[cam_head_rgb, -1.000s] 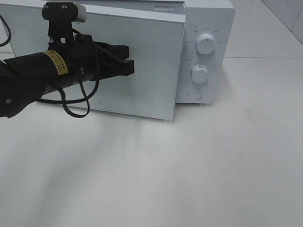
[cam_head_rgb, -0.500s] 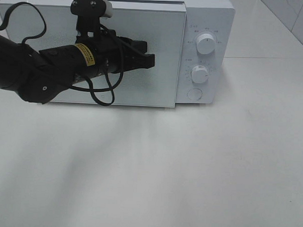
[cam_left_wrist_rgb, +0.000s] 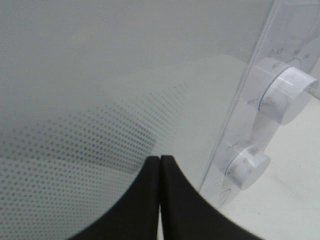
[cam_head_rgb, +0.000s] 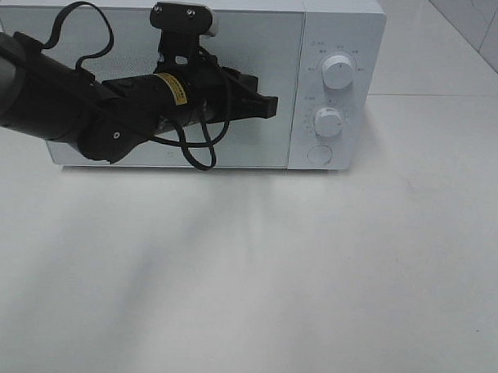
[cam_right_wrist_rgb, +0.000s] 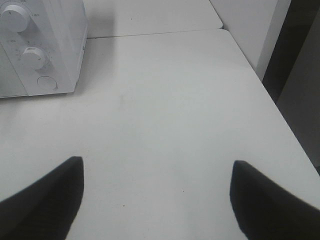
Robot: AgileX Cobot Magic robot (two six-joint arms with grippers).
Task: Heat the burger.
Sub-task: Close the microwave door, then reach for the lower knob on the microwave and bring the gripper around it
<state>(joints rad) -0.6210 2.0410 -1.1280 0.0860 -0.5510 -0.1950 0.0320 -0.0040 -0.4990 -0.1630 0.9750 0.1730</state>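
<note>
Two black fingers [cam_left_wrist_rgb: 142, 200] of the left gripper [cam_head_rgb: 268, 108] are pressing together, holding nothing, and pointing at the shut frosted glass door [cam_head_rgb: 262, 56] of the white microwave oven [cam_head_rgb: 340, 26], near its two round white knobs [cam_head_rgb: 338, 72]. The right gripper [cam_right_wrist_rgb: 155, 195] is hovering over the white counter [cam_head_rgb: 311, 279], fingers standing wide apart and empty. The burger is showing in no view, so its place cannot be told.
</note>
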